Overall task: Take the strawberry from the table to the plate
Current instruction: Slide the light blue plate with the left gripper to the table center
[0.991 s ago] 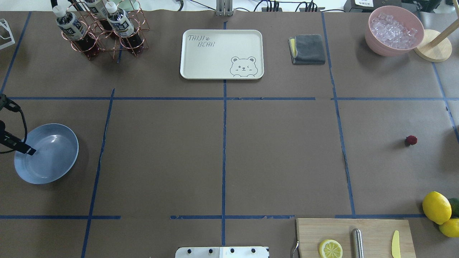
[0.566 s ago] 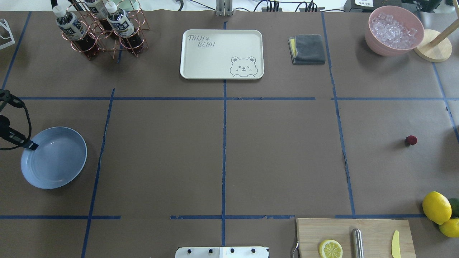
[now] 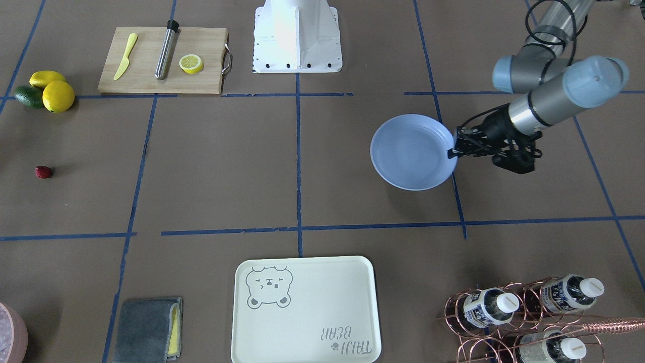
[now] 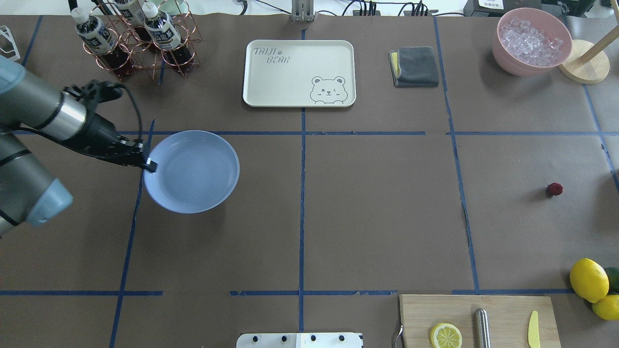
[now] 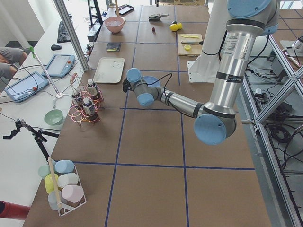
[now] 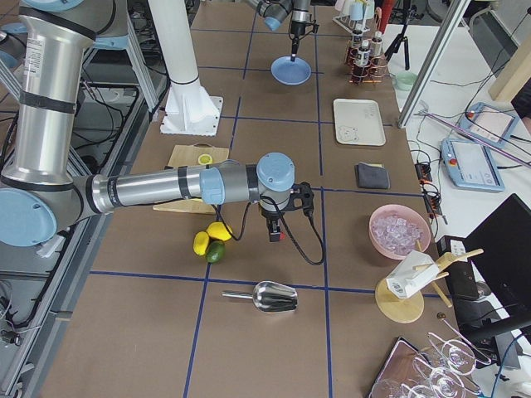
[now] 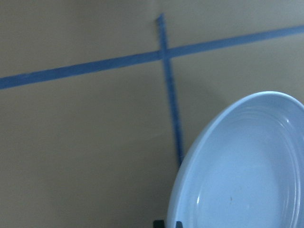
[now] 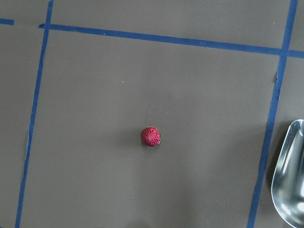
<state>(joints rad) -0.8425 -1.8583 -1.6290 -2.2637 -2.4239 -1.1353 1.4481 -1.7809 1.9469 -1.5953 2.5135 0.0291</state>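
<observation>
Two grippers: left gripper (image 4: 149, 164) clamps the rim of the plate (image 4: 198, 179), holding it left of centre. Right gripper (image 6: 273, 234) hovers above the strawberry (image 4: 554, 189), which sits on the table (image 4: 377, 217) far right; that one's open. Seems like plate-positioning; next up is a careful set-down onto the bare table. Tray (image 4: 290, 92) reads "TAIJI BEAR".
</observation>
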